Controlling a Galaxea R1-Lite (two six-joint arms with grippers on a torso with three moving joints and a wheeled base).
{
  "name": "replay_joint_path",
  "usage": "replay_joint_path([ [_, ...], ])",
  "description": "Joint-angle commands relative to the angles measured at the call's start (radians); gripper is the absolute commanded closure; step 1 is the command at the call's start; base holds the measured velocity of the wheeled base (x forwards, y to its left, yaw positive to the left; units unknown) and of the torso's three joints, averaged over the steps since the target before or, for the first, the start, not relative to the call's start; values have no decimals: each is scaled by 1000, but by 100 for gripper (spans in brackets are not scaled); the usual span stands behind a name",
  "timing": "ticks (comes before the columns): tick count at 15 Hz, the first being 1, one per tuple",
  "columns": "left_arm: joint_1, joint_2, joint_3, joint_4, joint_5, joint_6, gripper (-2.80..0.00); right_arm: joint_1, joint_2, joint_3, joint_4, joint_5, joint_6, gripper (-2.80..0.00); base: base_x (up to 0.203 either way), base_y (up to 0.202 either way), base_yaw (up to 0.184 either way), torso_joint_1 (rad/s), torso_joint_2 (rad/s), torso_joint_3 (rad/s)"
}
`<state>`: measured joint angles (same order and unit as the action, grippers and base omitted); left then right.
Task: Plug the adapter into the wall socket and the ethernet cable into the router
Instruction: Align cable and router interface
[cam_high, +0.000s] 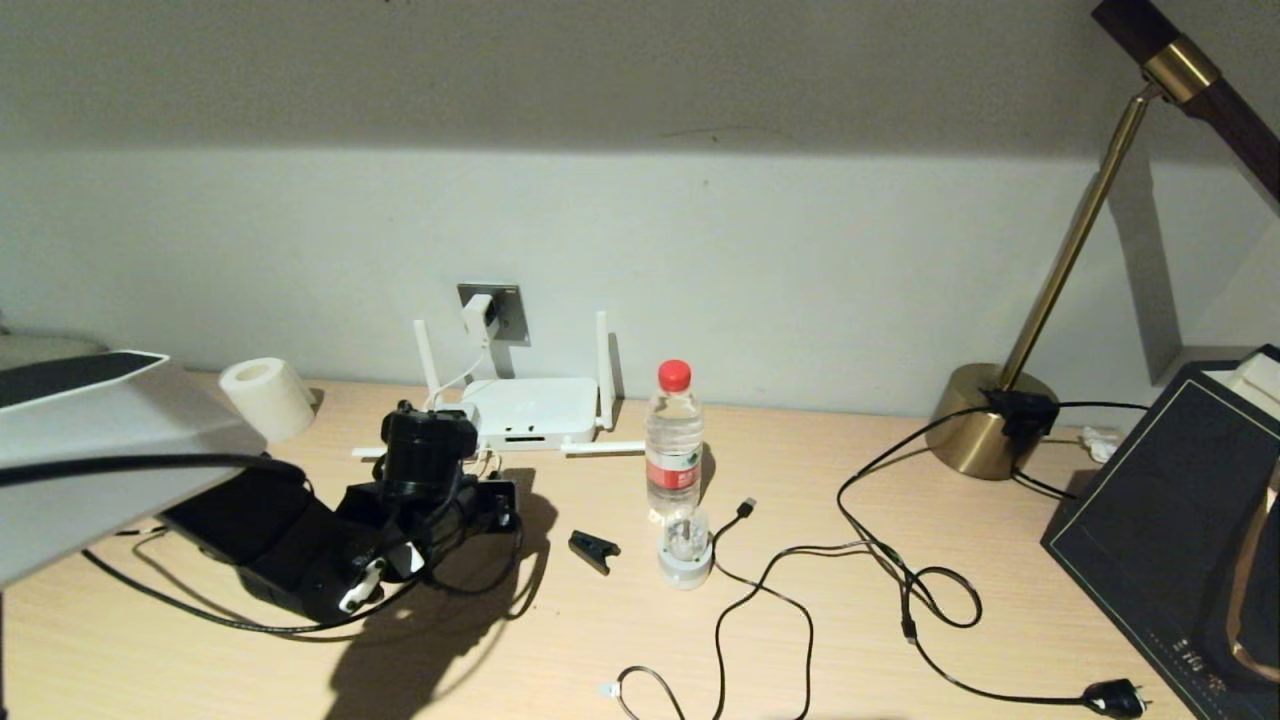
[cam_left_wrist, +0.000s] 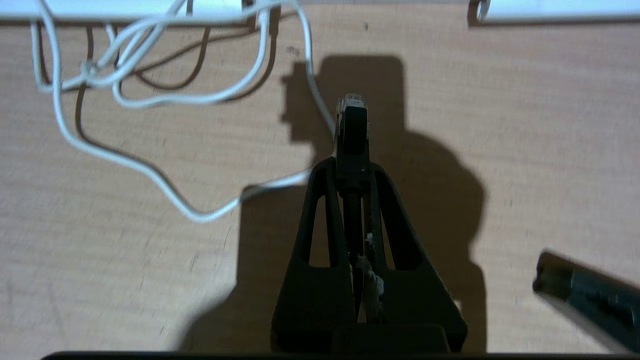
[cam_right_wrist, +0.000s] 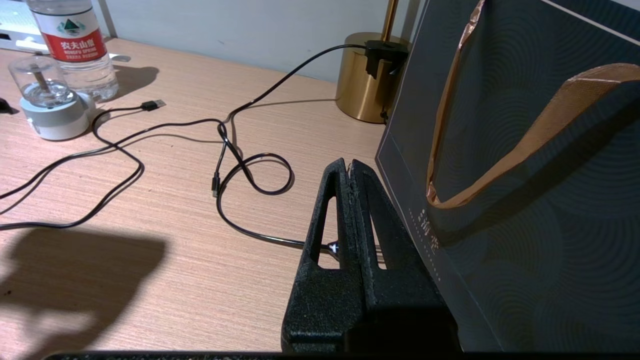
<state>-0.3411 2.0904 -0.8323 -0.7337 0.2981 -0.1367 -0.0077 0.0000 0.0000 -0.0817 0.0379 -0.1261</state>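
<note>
The white adapter sits in the grey wall socket, and its thin white cord trails onto the desk. Below it lies the white router, whose edge shows at the far side of the left wrist view. My left gripper is shut on the ethernet cable's black connector, clear tip toward the router and a short way off it. The left arm hovers just in front of the router. The black ethernet cable runs off behind it. My right gripper is shut and empty beside a dark bag.
A water bottle and a small clear-domed device stand right of the router. A black clip, a thin USB cable, a lamp cord with its black plug, a brass lamp base, a tape roll and the dark bag also occupy the desk.
</note>
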Motion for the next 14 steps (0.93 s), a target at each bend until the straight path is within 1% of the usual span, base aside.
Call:
replay_joint_path([
  [1, 1, 65, -19, -85, 6, 4, 0, 0, 2, 35, 0, 0, -1, 0, 0, 0, 0, 0, 0, 0],
  [2, 1, 68, -12, -115, 7, 6, 0, 0, 2, 34, 0, 0, -1, 0, 0, 0, 0, 0, 0, 0],
  [6, -3, 66, 12, -138, 33, 5, 0, 0, 2, 34, 0, 0, -1, 0, 0, 0, 0, 0, 0, 0],
  [8, -1, 80, 29, -214, 25, 22, 0, 0, 2, 35, -1, 0, -1, 0, 0, 0, 0, 0, 0, 0],
  [10, -1, 90, 48, -308, 16, 71, 0, 0, 2, 34, 0, 0, -1, 0, 0, 0, 0, 0, 0, 0],
  [11, -1, 92, 51, -319, 11, 84, 0, 0, 2, 35, 0, 0, -1, 0, 0, 0, 0, 0, 0, 0],
  [14, 1, 100, 41, -323, -18, 83, 0, 0, 2, 35, -1, 0, -1, 0, 0, 0, 0, 0, 0, 0],
])
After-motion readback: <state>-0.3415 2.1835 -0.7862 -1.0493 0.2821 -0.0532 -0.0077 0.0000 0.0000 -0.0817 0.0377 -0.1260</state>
